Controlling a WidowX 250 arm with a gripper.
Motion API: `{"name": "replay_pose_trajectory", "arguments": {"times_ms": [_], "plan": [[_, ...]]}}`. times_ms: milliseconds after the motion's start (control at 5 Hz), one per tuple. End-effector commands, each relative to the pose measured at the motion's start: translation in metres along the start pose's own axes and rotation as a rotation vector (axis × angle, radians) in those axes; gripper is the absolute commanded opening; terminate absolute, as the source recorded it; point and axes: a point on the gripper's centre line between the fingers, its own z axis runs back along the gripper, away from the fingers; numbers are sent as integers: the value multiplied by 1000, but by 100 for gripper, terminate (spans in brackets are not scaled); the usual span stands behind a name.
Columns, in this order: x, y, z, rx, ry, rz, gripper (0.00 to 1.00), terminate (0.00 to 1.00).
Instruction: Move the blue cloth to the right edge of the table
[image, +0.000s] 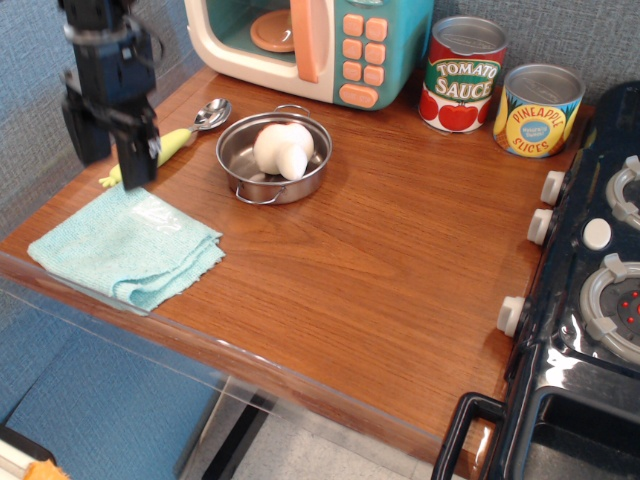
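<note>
Across the table, the blue cloth lies flat at the front-left corner. Above its back edge hangs the gripper, fingers spread wide, empty. Best pinch near the cloth's middle fold, so it lifts without unfolding.

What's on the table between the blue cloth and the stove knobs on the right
Nothing: in the single camera view, the wood of the table is bare from the blue cloth across to the stove knobs. The steel bowl sits farther back, off that line.
</note>
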Motion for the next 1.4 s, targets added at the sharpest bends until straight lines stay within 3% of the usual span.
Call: {"name": "replay_pose_trajectory", "arguments": {"times_ms": [0,400,600,1000,1200], "plan": [[-25,-15,-5,133,-154,23,100,0],[-35,-14,-32,198,-132,83,100,0],[-43,-17,-52,178,-98,94,100,0],[-46,-35,-59,55,-70,62,100,0],[-34,-69,-55,-21,-74,41,100,0]]}}
